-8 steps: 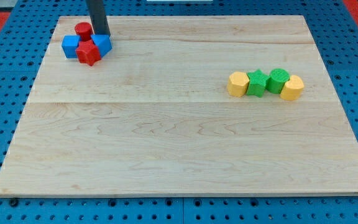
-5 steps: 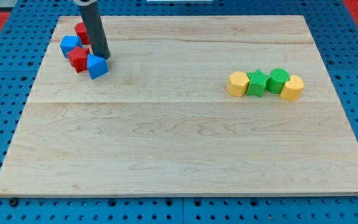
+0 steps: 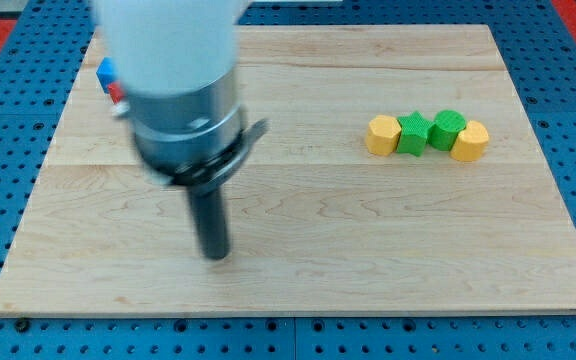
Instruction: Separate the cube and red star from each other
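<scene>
Tip: my tip [image 3: 215,256] has swept from the upper-left cluster to the counter [image 3: 368,250] near the view's bottom.
Jaws: none, a bare rod holding nothing.
Cube, star: only slivers of a blue block [image 3: 105,71] and a red block [image 3: 114,93] show; separation cannot be judged.
Others: 2 yellow, 2 green blocks unmoved at right.

A pale wood-grain surface [image 3: 368,240] carries two yellow blocks [image 3: 380,135] [image 3: 470,141], two green blocks [image 3: 413,133] [image 3: 448,127], and blue [image 3: 106,72] and red [image 3: 114,93] slivers.
</scene>
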